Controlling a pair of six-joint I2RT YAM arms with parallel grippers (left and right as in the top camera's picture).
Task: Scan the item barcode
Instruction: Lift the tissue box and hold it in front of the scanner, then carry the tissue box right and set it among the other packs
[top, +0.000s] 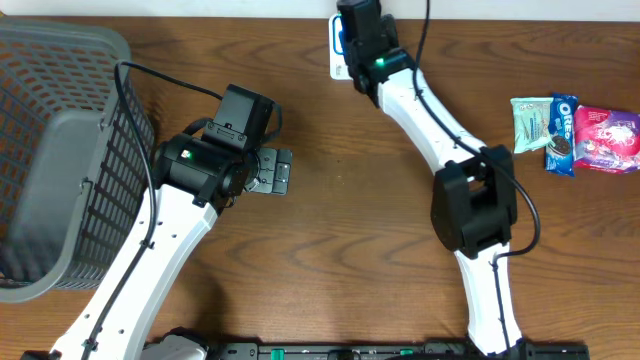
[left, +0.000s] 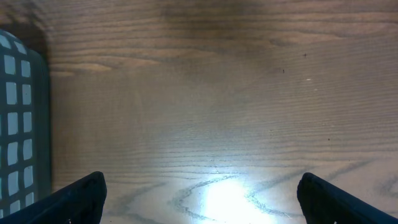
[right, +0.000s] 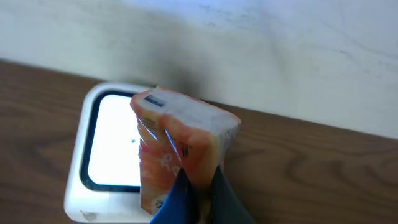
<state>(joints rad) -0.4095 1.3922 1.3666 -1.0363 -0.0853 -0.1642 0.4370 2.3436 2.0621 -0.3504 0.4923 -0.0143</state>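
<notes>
The item is an orange plastic-wrapped packet, and my right gripper is shut on its lower end. It hangs just above the white barcode scanner, overlapping the right side of the scanner's lit window. From overhead, the right gripper is at the table's far edge over the scanner, and the wrist hides the packet. My left gripper is open near the basket, with only bare wood between its fingers. In the left wrist view the left gripper hovers over the tabletop.
A grey mesh basket fills the left side; its wall shows in the left wrist view. At the right edge lie a green packet, a blue Oreo pack and a pink bag. A wall rises behind the scanner.
</notes>
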